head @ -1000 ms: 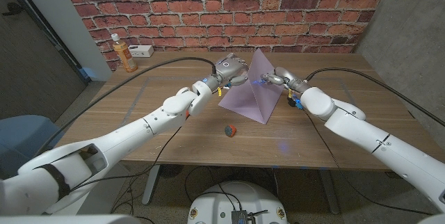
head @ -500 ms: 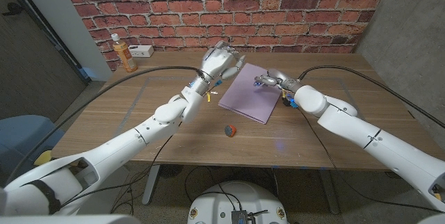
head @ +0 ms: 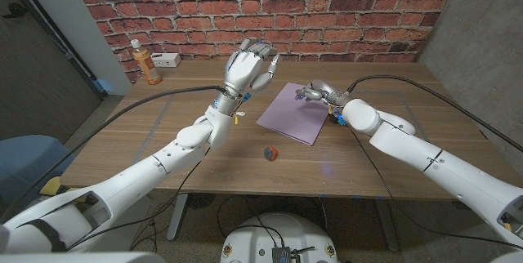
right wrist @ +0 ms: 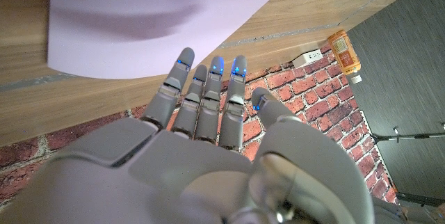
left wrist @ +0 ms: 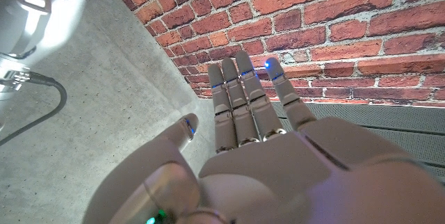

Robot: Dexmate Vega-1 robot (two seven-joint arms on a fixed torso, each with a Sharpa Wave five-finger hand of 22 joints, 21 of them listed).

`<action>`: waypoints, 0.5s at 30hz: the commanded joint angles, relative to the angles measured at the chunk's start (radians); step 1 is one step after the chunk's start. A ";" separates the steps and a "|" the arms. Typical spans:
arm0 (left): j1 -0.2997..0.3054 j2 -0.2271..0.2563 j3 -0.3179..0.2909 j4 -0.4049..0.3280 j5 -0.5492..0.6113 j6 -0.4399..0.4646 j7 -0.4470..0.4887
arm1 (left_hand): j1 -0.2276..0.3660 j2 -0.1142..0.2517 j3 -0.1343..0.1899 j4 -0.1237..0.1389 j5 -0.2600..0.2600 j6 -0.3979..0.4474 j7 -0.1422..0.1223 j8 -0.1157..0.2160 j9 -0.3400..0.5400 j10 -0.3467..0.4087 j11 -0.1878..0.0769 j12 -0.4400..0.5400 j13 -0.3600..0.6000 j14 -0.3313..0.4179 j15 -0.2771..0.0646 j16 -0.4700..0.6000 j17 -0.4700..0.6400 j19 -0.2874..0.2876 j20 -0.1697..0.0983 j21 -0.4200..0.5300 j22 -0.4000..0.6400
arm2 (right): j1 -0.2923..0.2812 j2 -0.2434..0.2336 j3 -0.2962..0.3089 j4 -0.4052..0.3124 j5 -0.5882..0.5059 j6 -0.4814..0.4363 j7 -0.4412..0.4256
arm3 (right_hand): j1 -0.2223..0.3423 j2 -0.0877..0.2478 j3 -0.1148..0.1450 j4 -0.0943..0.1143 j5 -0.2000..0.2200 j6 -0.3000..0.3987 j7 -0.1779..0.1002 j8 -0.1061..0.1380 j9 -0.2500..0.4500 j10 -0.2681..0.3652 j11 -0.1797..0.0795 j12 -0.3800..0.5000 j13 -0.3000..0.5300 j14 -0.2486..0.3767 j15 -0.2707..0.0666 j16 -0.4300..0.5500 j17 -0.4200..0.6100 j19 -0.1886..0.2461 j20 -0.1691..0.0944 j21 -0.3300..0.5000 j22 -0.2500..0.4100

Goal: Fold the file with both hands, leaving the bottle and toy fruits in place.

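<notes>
The robot's left hand is raised off the tabletop with its fingers held straight and slightly apart, nothing in its grasp; the left wrist view shows the same hand against the red brick wall. The right hand reaches low over the far right corner of the flat lilac rectangular file, fingers extended and parted and gripping nothing; whether the fingertips touch the sheet cannot be told. The right wrist view shows that hand just beside the file's edge. The file lies closed and flat near the middle of the wooden table, toward its far edge, set at a slant to the table's sides. A small round red and green toy fruit sits toward the front edge, apart from the file's near corner, with bare wood around it. At the far left corner stands an orange-liquid plastic bottle with a white cap, beside a small white box.
</notes>
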 commanded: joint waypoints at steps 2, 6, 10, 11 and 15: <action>0.051 0.008 -0.080 -0.046 -0.247 -0.033 -0.190 | -0.031 -0.027 -0.010 -0.032 -0.001 -0.123 -0.038 -0.099 -0.062 -0.119 0.002 -0.089 -0.043 -0.083 0.006 -0.066 -0.055 -0.023 0.027 0.004 -0.011 | -0.067 0.048 0.102 0.092 0.153 0.256 -0.055 | 0.013 -0.024 -0.011 -0.017 -0.006 -0.090 -0.016 -0.009 0.006 -0.069 -0.004 -0.009 0.003 -0.042 0.014 -0.019 -0.005 -0.037 0.022 -0.011 0.002; 0.066 0.003 -0.123 -0.035 -0.383 -0.088 -0.254 | -0.039 -0.036 -0.014 -0.040 0.000 -0.163 -0.052 -0.131 -0.084 -0.157 -0.007 -0.119 -0.060 -0.117 0.013 -0.091 -0.076 -0.034 0.036 -0.002 -0.015 | -0.085 0.070 0.142 0.144 0.246 0.360 -0.032 | 0.009 -0.039 -0.026 -0.029 -0.009 -0.130 -0.019 -0.009 0.005 -0.099 -0.002 -0.008 0.004 -0.063 0.028 -0.028 -0.012 -0.056 0.034 -0.013 0.002; 0.064 -0.007 -0.160 0.031 -0.561 -0.230 -0.319 | -0.045 -0.035 -0.016 -0.041 0.001 -0.177 -0.044 -0.145 -0.097 -0.164 -0.005 -0.131 -0.071 -0.134 0.020 -0.104 -0.087 -0.065 0.020 -0.015 -0.018 | -0.100 0.084 0.170 0.165 0.278 0.425 -0.047 | 0.004 -0.046 -0.037 -0.033 -0.010 -0.146 -0.017 -0.007 0.005 -0.121 -0.002 -0.010 0.004 -0.069 0.033 -0.030 -0.014 -0.060 0.041 -0.012 0.002; 0.062 -0.012 -0.168 0.051 -0.611 -0.270 -0.344 | -0.047 -0.034 -0.016 -0.041 0.001 -0.176 -0.040 -0.146 -0.100 -0.163 -0.002 -0.132 -0.072 -0.134 0.024 -0.105 -0.089 -0.072 0.016 -0.018 -0.019 | -0.104 0.089 0.177 0.171 0.289 0.443 -0.048 | 0.002 -0.049 -0.040 -0.033 -0.011 -0.153 -0.019 -0.007 0.005 -0.128 -0.001 -0.010 0.004 -0.070 0.035 -0.030 -0.015 -0.061 0.042 -0.012 0.002; 0.058 -0.031 -0.197 0.125 -0.784 -0.393 -0.446 | -0.053 -0.029 -0.018 -0.044 0.003 -0.215 -0.031 -0.170 -0.118 -0.200 0.015 -0.160 -0.088 -0.186 0.044 -0.134 -0.106 -0.106 0.017 -0.033 -0.022 | -0.111 0.114 0.202 0.210 0.348 0.522 -0.033 | -0.005 -0.056 -0.050 -0.036 -0.012 -0.179 -0.021 -0.009 0.005 -0.143 -0.004 -0.009 0.004 -0.080 0.038 -0.033 -0.017 -0.067 0.046 -0.013 0.002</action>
